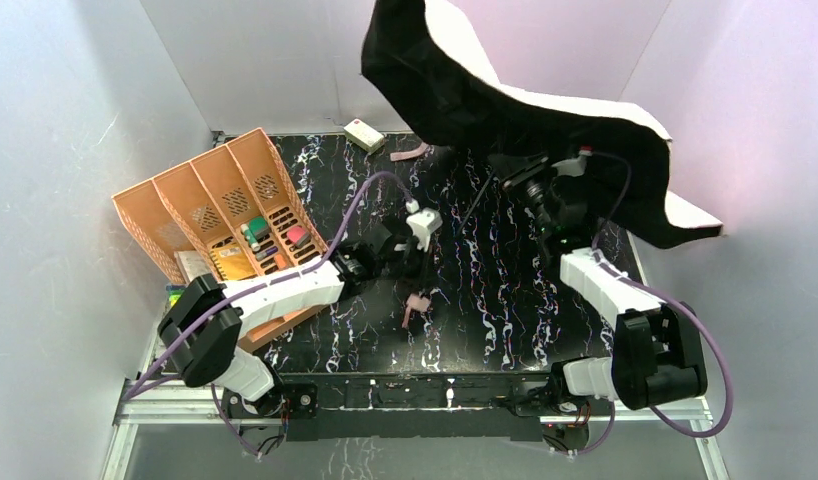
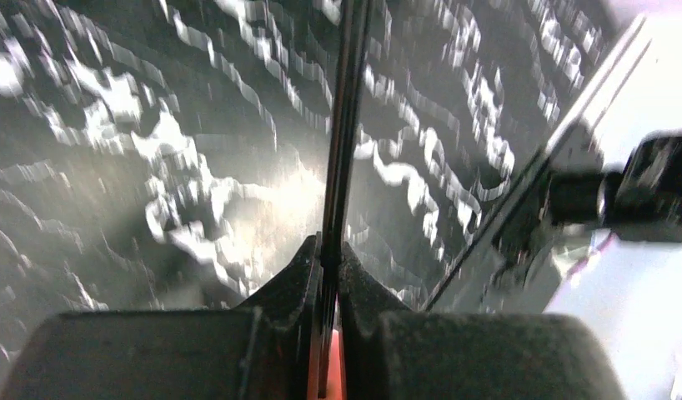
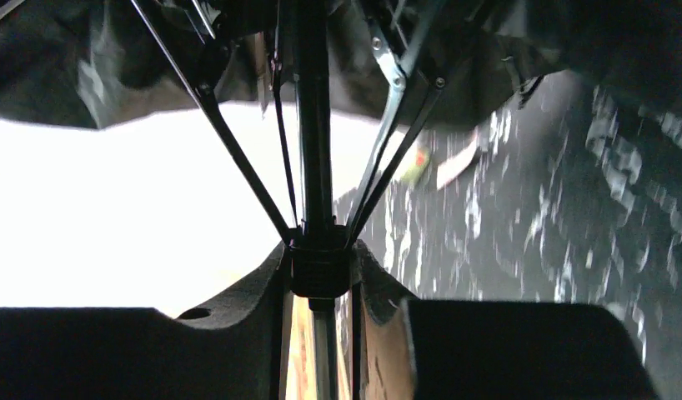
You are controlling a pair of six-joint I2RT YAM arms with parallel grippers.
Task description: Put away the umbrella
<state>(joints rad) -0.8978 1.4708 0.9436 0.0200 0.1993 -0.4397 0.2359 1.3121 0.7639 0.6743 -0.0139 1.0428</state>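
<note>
Black-and-white umbrella [image 1: 545, 110] open, canopy over the bench's [image 1: 485, 320] far right. Left tool [image 2: 329, 258] clenched on the shaft [image 2: 344, 125], right tool [image 3: 321, 283] grasping the runner [image 3: 319, 262]. We judge we're collapsing it; next, draw the runner toward the handle.

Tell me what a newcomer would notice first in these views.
The open umbrella, black fabric billowing at the far right, dominates. The right end effector clamps its rib hub, while the left end effector pinches its thin shaft mid-scene. An orange compartment tray sits at the left.
</note>
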